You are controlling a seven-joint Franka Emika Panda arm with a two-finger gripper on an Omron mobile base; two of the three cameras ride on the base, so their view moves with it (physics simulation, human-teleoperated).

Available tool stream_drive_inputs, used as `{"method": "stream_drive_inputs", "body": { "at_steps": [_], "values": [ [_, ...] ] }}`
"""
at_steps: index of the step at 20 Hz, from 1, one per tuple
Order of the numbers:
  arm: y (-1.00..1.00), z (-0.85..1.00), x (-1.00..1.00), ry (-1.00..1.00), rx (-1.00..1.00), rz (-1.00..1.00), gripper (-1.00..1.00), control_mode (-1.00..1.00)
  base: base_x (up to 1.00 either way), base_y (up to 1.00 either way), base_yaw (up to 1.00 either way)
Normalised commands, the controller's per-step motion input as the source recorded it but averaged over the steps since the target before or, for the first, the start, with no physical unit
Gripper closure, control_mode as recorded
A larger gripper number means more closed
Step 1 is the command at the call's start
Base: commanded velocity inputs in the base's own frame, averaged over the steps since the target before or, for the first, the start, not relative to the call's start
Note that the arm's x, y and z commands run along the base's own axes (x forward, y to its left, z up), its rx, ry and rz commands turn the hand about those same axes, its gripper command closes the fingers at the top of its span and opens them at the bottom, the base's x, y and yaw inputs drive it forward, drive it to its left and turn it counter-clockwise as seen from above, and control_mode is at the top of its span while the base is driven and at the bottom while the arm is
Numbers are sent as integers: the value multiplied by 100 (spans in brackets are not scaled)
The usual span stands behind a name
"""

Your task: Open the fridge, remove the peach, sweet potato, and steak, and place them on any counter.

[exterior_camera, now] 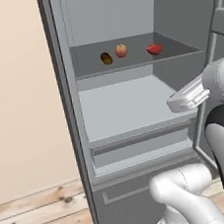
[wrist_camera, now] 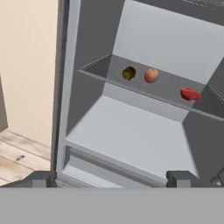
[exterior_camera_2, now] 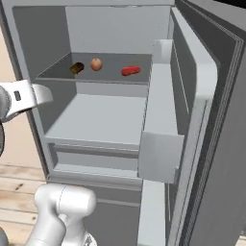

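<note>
Fridge [exterior_camera: 72, 138]: door stood open. Upper shelf [wrist_camera: 144, 92] carried, along its length, steak [wrist_camera: 190, 94] toward the right end, peach [wrist_camera: 151, 75] mid-shelf, sweet potato [wrist_camera: 128, 73] leftmost. End effector [wrist_camera: 109, 178]: fingers spread, empty, below and short of the shelf's front edge.

Wall [exterior_camera: 17, 95]: plain beige, flat and unmarked, filling the left side of the left base view and the upper left of the hand view.
Floor [exterior_camera: 37, 217]: light wooden planks with darker knots (grain running roughly left to right), lower left of the left base view; also lower left of the right base view.
Skirting: none where wall meets floor.
Light: even, soft, no hard shadows.
</note>
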Motion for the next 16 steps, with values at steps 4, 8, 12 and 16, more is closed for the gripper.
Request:
{"method": "stream_drive_inputs", "body": {
  "at_steps": [4, 8, 12, 16],
  "values": [
    [0, 0, 0, 0, 0, 0, -100, 100, 84, 3, 0],
    [0, 0, 0, 0, 0, 0, -100, 100, 52, 4, -1],
    [0, 0, 0, 0, 0, 0, -100, 100, 3, 0, 0],
    [0, 7, 1, 4, 1, 0, -100, -100, 0, 0, 0]
  ]
}}
